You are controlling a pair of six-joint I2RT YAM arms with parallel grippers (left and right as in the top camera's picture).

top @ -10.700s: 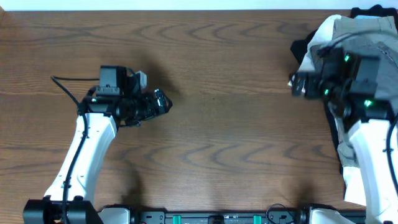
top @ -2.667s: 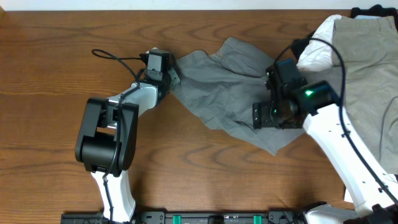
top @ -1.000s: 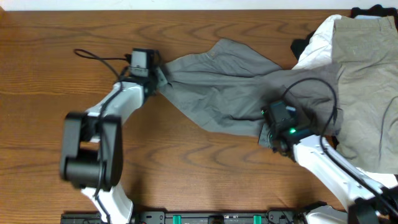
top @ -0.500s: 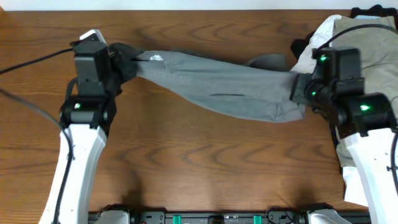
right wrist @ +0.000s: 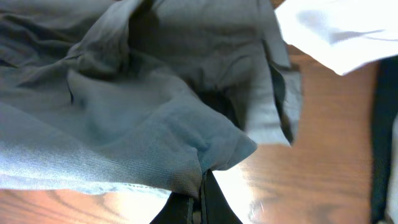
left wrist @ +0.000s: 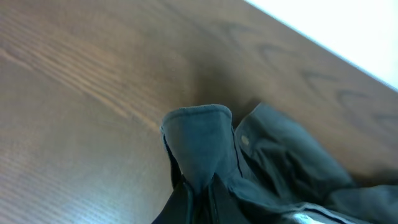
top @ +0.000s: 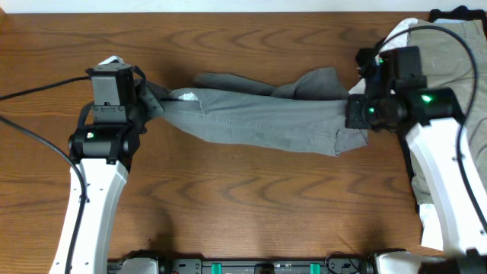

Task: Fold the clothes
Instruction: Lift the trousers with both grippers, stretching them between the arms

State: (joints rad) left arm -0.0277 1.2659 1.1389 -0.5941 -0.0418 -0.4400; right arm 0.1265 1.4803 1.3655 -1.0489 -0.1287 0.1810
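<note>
Slack has come into the grey shorts [top: 259,125] since half a second ago: the right arm has drawn inward, and the cloth now bunches across the far middle of the table [top: 243,205]. The left gripper [top: 150,103] is clamped on the buttoned waistband at the left end. The right gripper [top: 351,116] pinches what looks like a leg hem, beside the khaki trousers [top: 449,68]. Lowering both ends evenly, under light tension, should lay the shorts flat for folding.

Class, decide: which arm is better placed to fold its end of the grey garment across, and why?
Probably left: the left gripper grips the grey garment at its waistband over bare table; the right gripper sits beside the clothes pile.
</note>
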